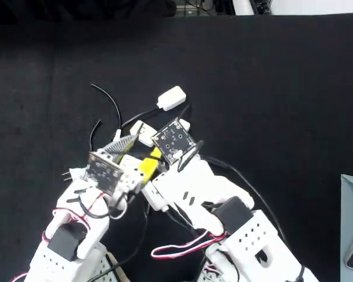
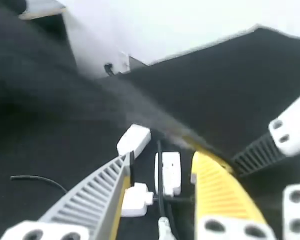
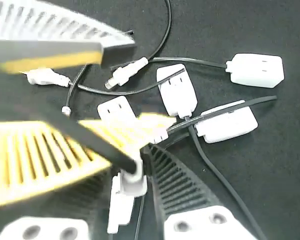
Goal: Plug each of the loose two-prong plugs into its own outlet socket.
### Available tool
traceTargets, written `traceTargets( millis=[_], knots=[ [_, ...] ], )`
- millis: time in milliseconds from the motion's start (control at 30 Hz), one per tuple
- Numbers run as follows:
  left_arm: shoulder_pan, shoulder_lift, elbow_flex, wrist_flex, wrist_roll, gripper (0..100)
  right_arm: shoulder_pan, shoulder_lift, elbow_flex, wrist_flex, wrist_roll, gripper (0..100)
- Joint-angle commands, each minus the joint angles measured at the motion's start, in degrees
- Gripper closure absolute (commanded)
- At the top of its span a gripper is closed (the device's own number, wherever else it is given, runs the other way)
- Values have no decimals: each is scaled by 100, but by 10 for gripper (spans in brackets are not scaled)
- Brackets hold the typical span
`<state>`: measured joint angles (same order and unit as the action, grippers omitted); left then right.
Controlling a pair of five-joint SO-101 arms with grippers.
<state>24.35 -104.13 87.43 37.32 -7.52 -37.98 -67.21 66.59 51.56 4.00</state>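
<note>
Left of centre in the high view, a tangle of white plugs and socket blocks on black cords lies on the black table (image 1: 282, 88). One socket block (image 1: 171, 98) sits a little apart toward the upper side, and both arms reach up from the bottom edge to meet just below the heap. The right gripper (image 3: 142, 160) has its fingers drawn narrow around a white plug (image 3: 124, 197), which lies lengthwise between them and looks pinched (how firmly, the view does not settle). The left gripper (image 2: 161, 159) stands part open and holds nothing, its fingers straddling a slotted outlet socket (image 2: 168, 172) with a gap on either side. These pieces are probably light, hard and smooth-shelled, so they should skid easily on the table, and the cords look springy enough to tug a plug off line. The plug is best held by the flat sides of its body, well behind the prongs. The socket wants clamping across its narrow sides with the slots left free, or it will likely slide away under the push.
</note>
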Motion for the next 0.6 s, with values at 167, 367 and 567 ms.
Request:
traceTargets(
  millis=[167, 367, 567],
  knots=[
    [382, -26, -611, 545, -501, 798, -26, -75, -40, -79, -9, 987],
    [-884, -26, -743, 571, -448, 798, 677, -75, -84, -97, -53, 987],
    [-2167, -18, -813, 1336, -35, 798, 1556, -75, -75, -123, -229, 987]
  ],
)
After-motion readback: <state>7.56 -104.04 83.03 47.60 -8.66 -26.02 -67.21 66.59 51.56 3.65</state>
